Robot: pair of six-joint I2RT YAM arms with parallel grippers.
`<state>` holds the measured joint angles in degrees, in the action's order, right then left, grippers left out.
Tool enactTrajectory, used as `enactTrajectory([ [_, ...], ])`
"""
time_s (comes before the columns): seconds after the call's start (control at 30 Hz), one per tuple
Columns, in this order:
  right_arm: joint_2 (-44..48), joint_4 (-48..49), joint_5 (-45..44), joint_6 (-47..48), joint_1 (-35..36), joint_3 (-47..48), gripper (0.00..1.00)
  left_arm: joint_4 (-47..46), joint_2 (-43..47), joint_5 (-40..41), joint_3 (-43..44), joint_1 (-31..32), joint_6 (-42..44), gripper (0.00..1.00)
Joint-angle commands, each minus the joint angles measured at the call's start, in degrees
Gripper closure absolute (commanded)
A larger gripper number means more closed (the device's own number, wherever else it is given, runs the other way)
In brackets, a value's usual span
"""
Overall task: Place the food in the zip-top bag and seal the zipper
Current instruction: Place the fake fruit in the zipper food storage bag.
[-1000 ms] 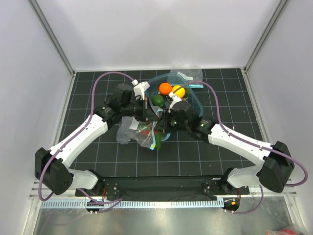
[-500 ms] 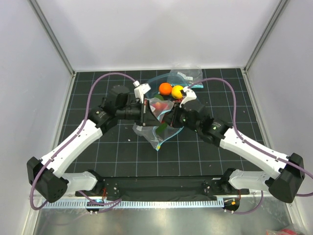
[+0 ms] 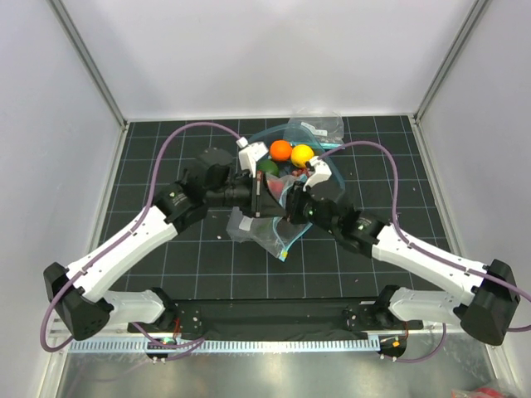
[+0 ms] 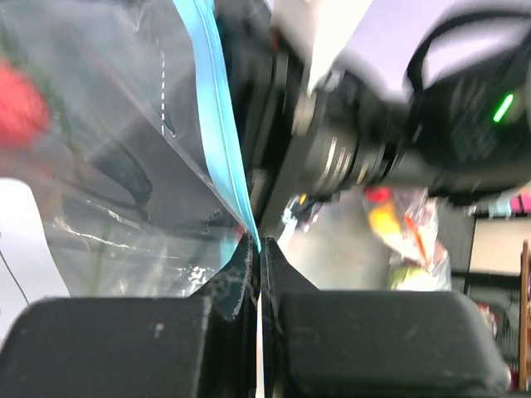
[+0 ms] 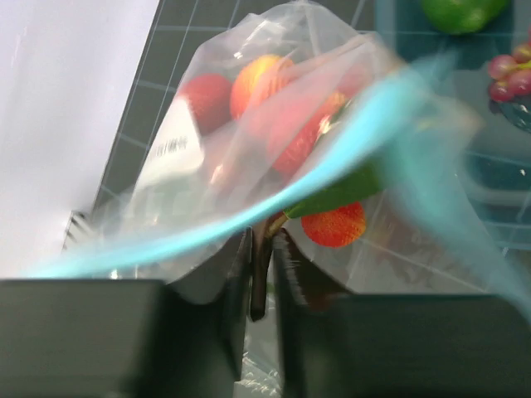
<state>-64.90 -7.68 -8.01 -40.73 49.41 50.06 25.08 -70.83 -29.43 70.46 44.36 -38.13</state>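
Observation:
The zip-top bag (image 3: 264, 230) hangs between my two grippers at mid table, with several red strawberries (image 5: 333, 224) inside and its white label (image 5: 176, 143) showing. My left gripper (image 3: 262, 193) is shut on the teal-blue zipper (image 4: 217, 124) at the bag's mouth; the jaws pinch the strip (image 4: 259, 249). My right gripper (image 3: 289, 205) is slightly open at the bag's edge just under the zipper (image 5: 315, 178), with its fingertips (image 5: 235, 259) a little apart. The orange (image 3: 281, 150), lemon (image 3: 303, 154) and lime (image 3: 267, 167) lie behind the grippers. The grape bunch (image 5: 516, 71) shows in the right wrist view.
The loose fruits sit in a teal translucent tub (image 3: 334, 176) behind the grippers. A smaller clear bag (image 3: 319, 126) lies at the back of the black gridded mat (image 3: 166, 249). White walls and metal posts close in the sides and back.
Both grippers have shifted a little right and toward the tub, carrying the bag with them. The bag now hangs higher and further right between them.

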Motion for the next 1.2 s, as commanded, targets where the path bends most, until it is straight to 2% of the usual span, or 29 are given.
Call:
enactTrajectory([
  [0.0, 1.3, 5.5, -0.5, 3.8, 2.1, 0.4, 0.74, -1.8, -0.9, 2.6, 5.0, 0.0, -2.9, 1.00],
  [0.03, 2.3, 5.0, -0.9, 4.2, 2.0, 0.1, 0.60, -1.4, -1.4, 3.1, 5.6, -0.1, -3.0, 1.00],
  [0.1, 4.3, 3.5, -2.4, 4.7, 2.0, -0.2, 0.47, 0.7, -2.5, 5.4, 6.2, -0.3, -3.4, 1.00],
  [0.23, 8.7, -2.9, -5.4, 7.2, 2.0, 2.0, 0.37, 2.1, -3.0, 7.6, 5.2, -1.9, -3.2, 1.00],
  [0.47, 11.8, -19.4, -9.7, 10.2, 2.0, 9.4, 0.37, 3.0, -2.8, 10.5, 2.8, -2.5, -1.7, 1.00],
  [0.7, 11.2, -30.4, -13.3, 10.4, 2.0, 14.4, 0.33, 3.0, -2.1, 9.8, 0.7, -2.5, -1.5, 1.00],
  [0.97, 10.6, -34.7, -9.1, 6.7, 2.0, 13.1, 0.34, 2.3, -0.3, 12.2, -2.7, -2.5, -2.2, 1.00],
  [1.17, 12.5, -29.9, -1.9, 2.9, 2.0, 8.2, 0.36, 3.0, 0.7, 15.0, -2.3, -2.5, -2.2, 1.00],
])
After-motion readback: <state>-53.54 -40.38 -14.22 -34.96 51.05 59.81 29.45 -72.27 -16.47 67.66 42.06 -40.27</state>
